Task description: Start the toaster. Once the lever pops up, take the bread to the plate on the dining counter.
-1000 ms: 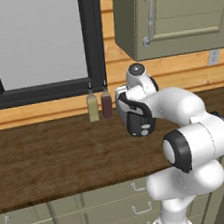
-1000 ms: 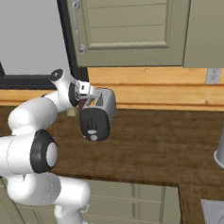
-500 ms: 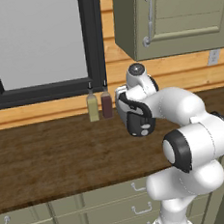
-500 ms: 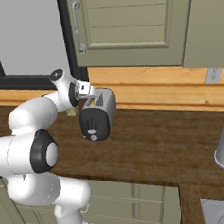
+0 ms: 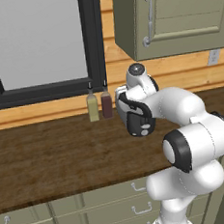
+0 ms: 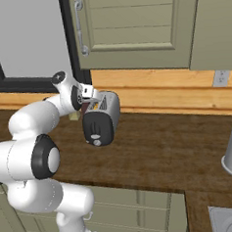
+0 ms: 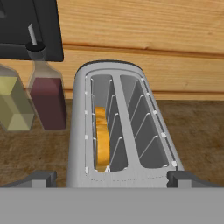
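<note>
Dark wood worktop [image 5: 50, 158], plank wall [image 6: 155, 88]

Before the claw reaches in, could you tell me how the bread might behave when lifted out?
The bread stands on edge in the left slot of the toaster, so it probably lifts straight up. It looks thin and stiff, likely light. The slot leaves a gap on its right side, but it may snag if tilted.

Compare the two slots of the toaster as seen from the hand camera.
The left slot holds the bread, a tan-yellow slice standing on edge; the right slot has only its wire guides. The left slot lies nearer the two bottles. Both are long, narrow, wire-lined openings in the toaster top.
</note>
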